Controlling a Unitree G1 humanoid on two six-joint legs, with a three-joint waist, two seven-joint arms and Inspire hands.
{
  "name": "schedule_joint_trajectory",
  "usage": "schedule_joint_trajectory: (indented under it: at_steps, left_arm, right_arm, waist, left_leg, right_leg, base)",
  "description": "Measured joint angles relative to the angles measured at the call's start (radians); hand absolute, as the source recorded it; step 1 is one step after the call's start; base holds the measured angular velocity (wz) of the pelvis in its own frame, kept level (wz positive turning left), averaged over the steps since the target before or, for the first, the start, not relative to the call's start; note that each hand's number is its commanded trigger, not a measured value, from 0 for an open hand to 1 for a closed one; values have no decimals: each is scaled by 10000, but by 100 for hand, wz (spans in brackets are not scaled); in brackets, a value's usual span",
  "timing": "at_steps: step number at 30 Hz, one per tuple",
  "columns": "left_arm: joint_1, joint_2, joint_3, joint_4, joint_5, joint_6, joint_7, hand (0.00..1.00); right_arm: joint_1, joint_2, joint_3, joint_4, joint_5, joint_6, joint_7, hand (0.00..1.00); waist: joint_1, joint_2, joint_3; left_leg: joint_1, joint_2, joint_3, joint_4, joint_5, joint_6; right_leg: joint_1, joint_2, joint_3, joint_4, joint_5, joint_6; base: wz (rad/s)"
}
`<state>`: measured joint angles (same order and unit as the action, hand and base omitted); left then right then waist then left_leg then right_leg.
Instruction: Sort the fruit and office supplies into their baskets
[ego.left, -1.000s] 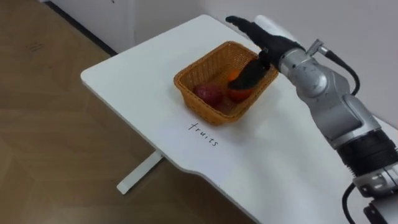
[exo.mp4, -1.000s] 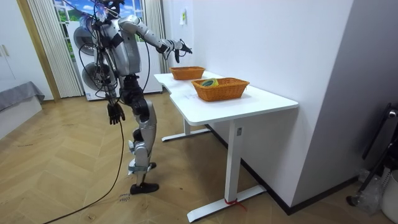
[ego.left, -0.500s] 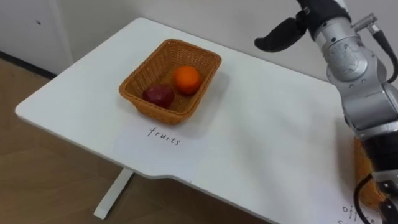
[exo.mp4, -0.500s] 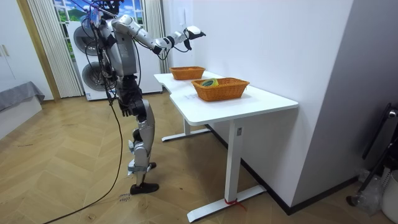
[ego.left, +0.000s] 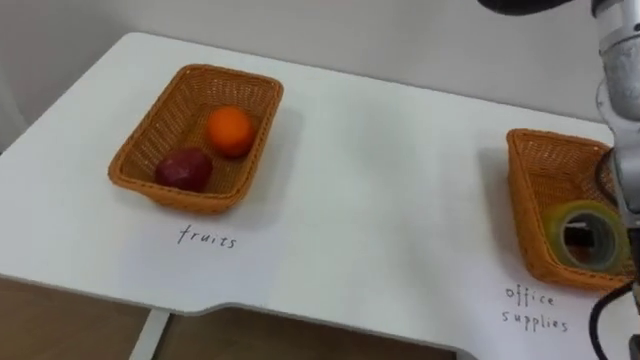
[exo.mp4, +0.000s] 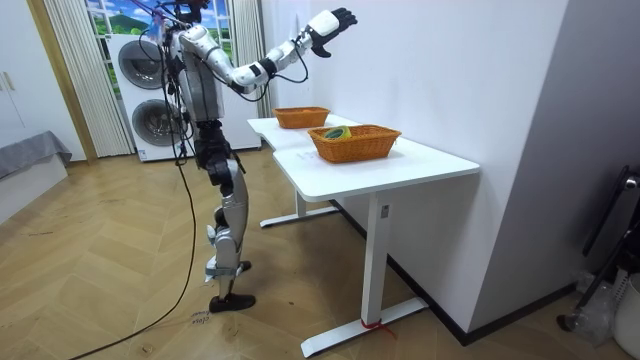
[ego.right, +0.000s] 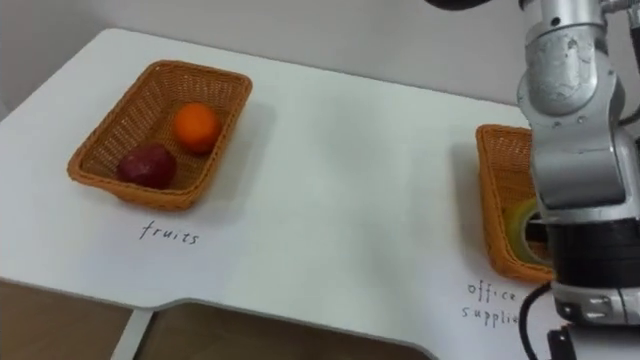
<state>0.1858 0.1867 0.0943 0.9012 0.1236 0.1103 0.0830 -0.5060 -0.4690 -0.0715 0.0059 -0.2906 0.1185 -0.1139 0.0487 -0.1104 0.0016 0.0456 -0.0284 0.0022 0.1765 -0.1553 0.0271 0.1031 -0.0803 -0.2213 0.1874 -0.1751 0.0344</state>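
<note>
The right hand (exo.mp4: 331, 20) has risen clear, fingers spread and empty, leaving the orange (ego.left: 230, 131) far below them in the fruit basket (ego.left: 148, 132), apparently sorted.

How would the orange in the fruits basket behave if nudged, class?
Being round, the orange would probably roll rather than slide. The basket, with its raised walls, should soon stop it. It holds its shape, so it is probably firm.

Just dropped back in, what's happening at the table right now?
The robot stands at the white table with its right hand raised high, open and empty. An orange and a red fruit lie in the fruits basket; a tape roll lies in the office supplies basket.
</note>
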Motion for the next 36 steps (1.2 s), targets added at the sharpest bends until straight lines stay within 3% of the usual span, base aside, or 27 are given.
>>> schedule_joint_trajectory:
  at_steps: [2, 6, 10, 14, 20, 27, 30, 32, 36]
  left_arm:
    - [68, -47, 0, -4, -9, -72, 1, 0]
    - [-4, -13, 16, -2, -21, -148, 13, 0]
    - [21, -22, 21, 15, -54, -455, -23, 0]
    - [168, -41, 95, 18, -377, -637, -22, 0]
    - [596, -48, 107, 16, -528, -877, 18, 0]
    - [692, -100, 213, 18, -534, -1055, 233, 0]
    - [793, -96, 229, 6, -539, -1088, 295, 0]
    - [946, -81, 247, 43, -570, -1107, 479, 0]
    - [1125, -79, 247, 41, -928, -1109, 812, 0]
  right_arm:
    - [174, -10, -356, -12, 36, 15, -189, 0]
    - [174, -196, -836, -49, 163, -36, -853, 0]
    - [239, -537, -1323, -45, 223, -457, -1768, 0]
    - [1266, -690, -2354, -286, 689, -912, -2640, 0]
    - [2479, -691, -3260, -286, 1500, -1074, -3885, 0]
    - [3796, -658, -4202, -279, 2130, -1404, -4995, 0]
    - [4362, -637, -4760, -249, 2589, -1558, -5587, 0]
    - [4684, -479, -5068, -82, 3295, -1872, -6105, 0]
    - [5569, -228, -5395, 614, 5003, -2095, -6743, 0]
  waist:
    - [-250, 101, -55]
    - [-581, 57, -55]
    - [-778, 25, -54]
    - [-866, 13, -61]
    - [-1216, 53, -32]
    - [-1561, -26, -6]
    - [-1667, -57, -33]
    - [-1804, -71, -12]
    - [-1839, -66, -21]
  left_leg:
    - [-20, 44, 247, -79, 5, 2]
    - [-17, 173, 528, -115, -20, -45]
    - [176, 325, 869, -113, -136, -139]
    - [302, 454, 1050, -119, -211, -206]
    - [307, 577, 1373, -148, -256, -281]
    - [416, 551, 1530, -248, -260, -274]
    - [402, 550, 1557, -252, -273, -258]
    - [500, 559, 1591, -308, -277, -263]
    - [520, 576, 1588, -327, -334, -290]
  right_leg:
    - [-188, 25, 235, 42, 10, -16]
    - [-364, 133, 461, 121, 50, -71]
    - [-376, 300, 825, 135, 90, -134]
    - [-319, 397, 829, 131, 102, -154]
    - [-490, 485, 826, 134, 122, -188]
    - [-353, 481, 921, -67, 151, -241]
    - [-320, 488, 943, -190, 166, -248]
    - [-253, 502, 956, -209, 166, -247]
    - [-170, 541, 976, -364, 166, -247]
  base:
    - [-32]
    - [-25]
    - [-27]
    - [-16]
    - [-17]
    - [-6]
    - [0]
    - [0]
    - [0]
